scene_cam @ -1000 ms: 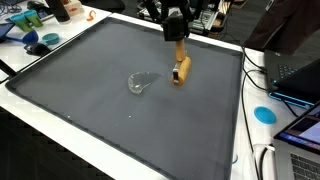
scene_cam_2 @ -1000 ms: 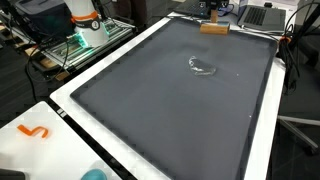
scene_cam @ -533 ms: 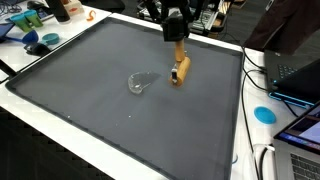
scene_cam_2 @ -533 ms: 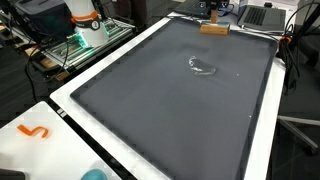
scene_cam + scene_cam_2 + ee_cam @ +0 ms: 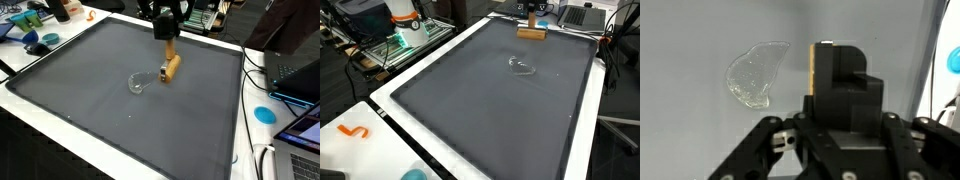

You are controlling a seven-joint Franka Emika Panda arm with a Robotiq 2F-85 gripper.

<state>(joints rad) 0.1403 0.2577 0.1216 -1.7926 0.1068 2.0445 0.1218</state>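
My gripper [image 5: 167, 36] hangs over the far part of a large dark grey mat [image 5: 90, 100]. It is shut on a tan wooden roller [image 5: 172, 67] with a handle, held upright just above the mat. The roller also shows in an exterior view [image 5: 531, 33], below the gripper [image 5: 532, 14]. In the wrist view the gripper [image 5: 840, 105] holds the tan roller [image 5: 830, 65]. A clear, flat piece of plastic lies on the mat close beside the roller. It also shows in an exterior view [image 5: 522, 66] and in the wrist view [image 5: 755, 75].
The mat has a white table border [image 5: 120, 150]. Blue items [image 5: 45, 40] and clutter sit at a far corner. A blue disc [image 5: 263, 114] and laptops [image 5: 295, 75] lie beside the mat. A metal rack with an orange-and-white robot arm stands off the table.
The gripper has carried the roller a little sideways, closer to the clear plastic piece. The piece has not moved.
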